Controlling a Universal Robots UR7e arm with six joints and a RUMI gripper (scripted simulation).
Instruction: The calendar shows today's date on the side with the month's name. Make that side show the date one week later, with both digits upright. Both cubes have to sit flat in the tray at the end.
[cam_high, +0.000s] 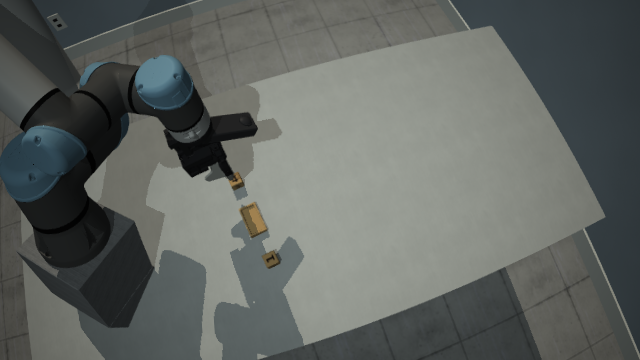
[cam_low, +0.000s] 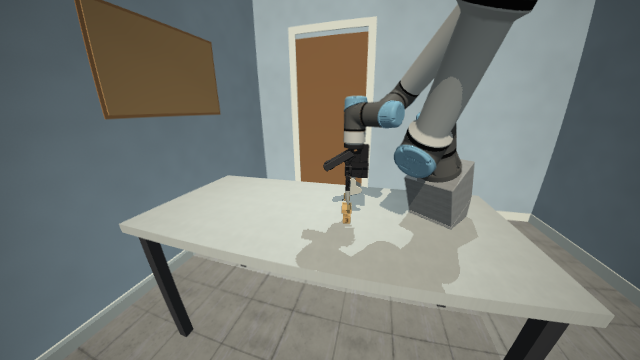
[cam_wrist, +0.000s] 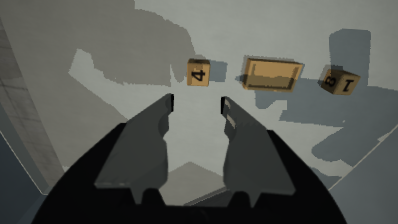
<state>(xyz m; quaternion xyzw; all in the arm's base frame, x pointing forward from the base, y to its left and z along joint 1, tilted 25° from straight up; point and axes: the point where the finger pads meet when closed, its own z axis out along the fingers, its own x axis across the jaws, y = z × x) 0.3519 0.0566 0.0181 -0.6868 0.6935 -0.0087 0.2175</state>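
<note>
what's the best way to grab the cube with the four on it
Probably from straight above, with the claw across two opposite side walls. The cube with the four is a small block on the table, its flat sides giving both fingers something to press. The tray stands apart, seemingly leaving finger room between them.

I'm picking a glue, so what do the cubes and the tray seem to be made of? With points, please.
Cubes (cam_high: 270, 259) (cam_wrist: 340, 82): probably wood, matte, given their even tan faces. Tray (cam_high: 249, 228) (cam_wrist: 272, 89): likely the same, sharing that tan; painted plastic isn't ruled out.
</note>
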